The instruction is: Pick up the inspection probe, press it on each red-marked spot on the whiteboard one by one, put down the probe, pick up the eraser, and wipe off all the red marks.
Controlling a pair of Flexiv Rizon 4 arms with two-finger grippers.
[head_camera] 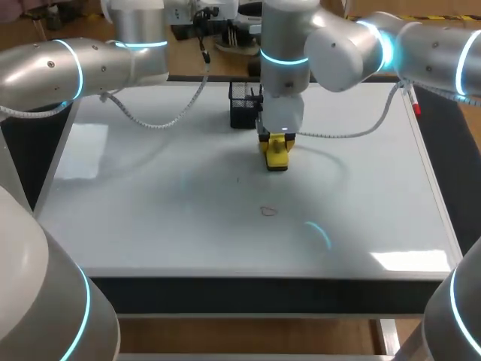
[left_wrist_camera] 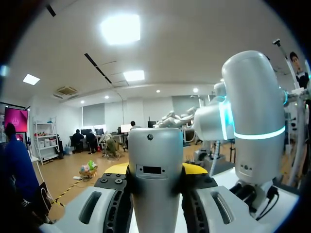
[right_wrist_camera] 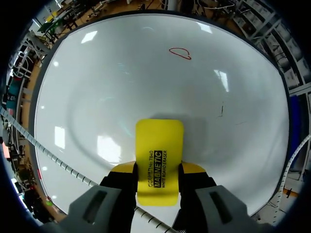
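At the whiteboard (head_camera: 150, 210), right end effector (right_wrist_camera: 158, 168) grips a yellow eraser (right_wrist_camera: 159, 145); left end effector (left_wrist_camera: 155, 171) grips grey probe (left_wrist_camera: 154, 150).

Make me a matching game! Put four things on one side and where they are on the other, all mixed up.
Things:
1. eraser
2. red mark
3. black mesh holder
4. probe

Places:
A. standing near the far edge of the whiteboard
B. between the fingers of the left gripper
C. held in the right gripper
D. drawn on the whiteboard, ahead of the eraser

Pairs: 1-C, 2-D, 3-A, 4-B
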